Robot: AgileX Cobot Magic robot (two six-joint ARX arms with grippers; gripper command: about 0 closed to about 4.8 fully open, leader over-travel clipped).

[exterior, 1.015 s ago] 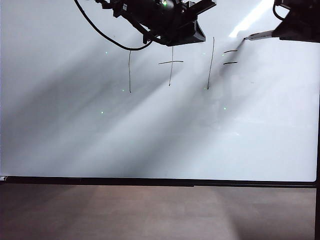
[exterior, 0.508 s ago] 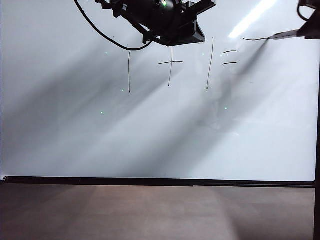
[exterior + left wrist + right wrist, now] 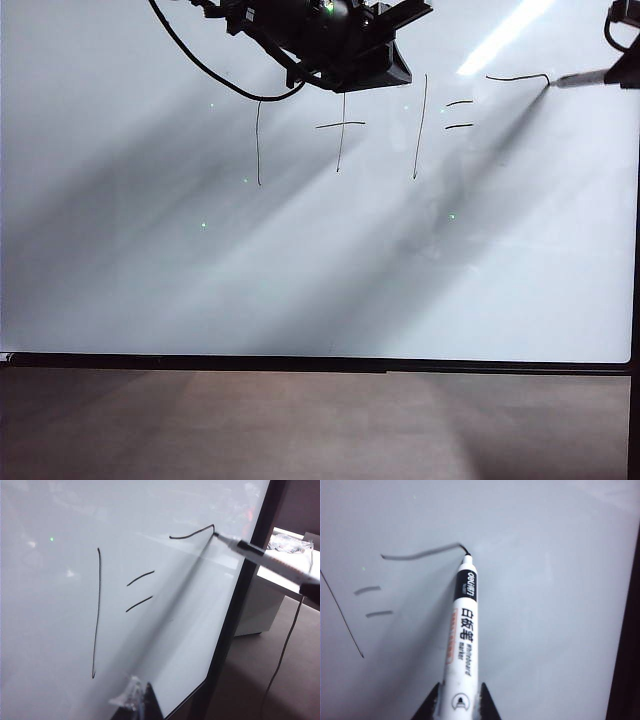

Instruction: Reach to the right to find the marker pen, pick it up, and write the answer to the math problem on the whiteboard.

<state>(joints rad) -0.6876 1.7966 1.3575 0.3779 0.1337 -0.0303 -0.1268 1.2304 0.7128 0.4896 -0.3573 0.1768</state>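
Lettering on pen: "deli" on the black collar, Chinese characters and "Whiteboard marker" along the white barrel. Held in right fingers, clamped on the barrel's rear end, one on each side; tip well clear ahead of them, pressed to board. Seen from the exterior view, pen at about 2 o'clock, entering from the right edge, tip at the right end of a fresh stroke, the answer, so far one wavy line with a small hook. Just left of that stroke, problem: "1 + 1 =". Left fingers high before the board, near the top of the "+"; only a dark tip and something clear visible, opening impossible to judge.
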